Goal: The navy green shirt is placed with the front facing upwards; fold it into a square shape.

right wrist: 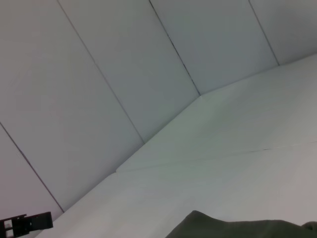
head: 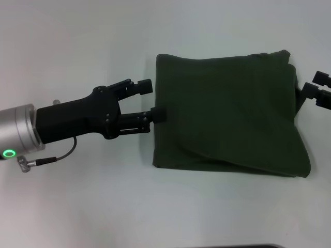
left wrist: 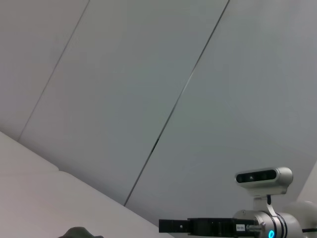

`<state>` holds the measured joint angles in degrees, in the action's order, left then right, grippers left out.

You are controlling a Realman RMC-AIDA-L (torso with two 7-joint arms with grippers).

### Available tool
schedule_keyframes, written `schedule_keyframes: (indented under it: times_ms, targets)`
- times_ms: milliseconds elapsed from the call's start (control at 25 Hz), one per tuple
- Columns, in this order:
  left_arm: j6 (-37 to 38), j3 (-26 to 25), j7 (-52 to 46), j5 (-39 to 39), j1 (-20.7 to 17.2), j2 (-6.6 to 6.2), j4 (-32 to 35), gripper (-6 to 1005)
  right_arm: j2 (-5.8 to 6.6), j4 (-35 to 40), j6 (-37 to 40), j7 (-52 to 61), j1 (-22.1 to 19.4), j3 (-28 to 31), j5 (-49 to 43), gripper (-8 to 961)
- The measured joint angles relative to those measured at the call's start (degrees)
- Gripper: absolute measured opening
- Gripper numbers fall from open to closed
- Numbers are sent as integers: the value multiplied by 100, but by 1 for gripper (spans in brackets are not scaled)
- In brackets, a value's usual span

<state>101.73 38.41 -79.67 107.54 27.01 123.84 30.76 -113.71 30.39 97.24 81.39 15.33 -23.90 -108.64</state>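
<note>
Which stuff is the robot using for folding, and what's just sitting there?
For the job:
- shirt, already folded into a rough square
- left gripper, open at the shirt's edge
- right gripper, at the opposite edge

Just there:
- table
- grey wall panels

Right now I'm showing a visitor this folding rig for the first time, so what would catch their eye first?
The dark olive-green cotton shirt stands out, already folded into a rough square on the white table, right of centre. The black left gripper sits open at its left edge, one finger touching the cloth. The right gripper peeks in at the shirt's right side.
</note>
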Motion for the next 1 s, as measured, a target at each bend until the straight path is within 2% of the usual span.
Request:
schedule_keyframes:
  times_ms: [240, 480, 680, 840, 1000]
  targets:
    - [-22, 73, -77, 56, -11, -4, 0, 934, 12, -2, 96, 2, -84, 24, 5, 939]
    - [-23, 167, -92, 181, -71, -16, 0, 934, 78, -2, 353, 108, -87, 150, -1, 940]
    - [-50, 500, -79, 225, -51, -13, -1, 934, 102, -5, 448, 105, 0, 96, -187, 940]
    - [-193, 857, -91, 227, -8, -10, -67, 934, 75, -7, 475, 52, 162, 29, -696, 940]
    - [-245, 939, -93, 230, 18, -3, -125, 934, 26, -39, 487, -31, 298, 21, -1094, 940]
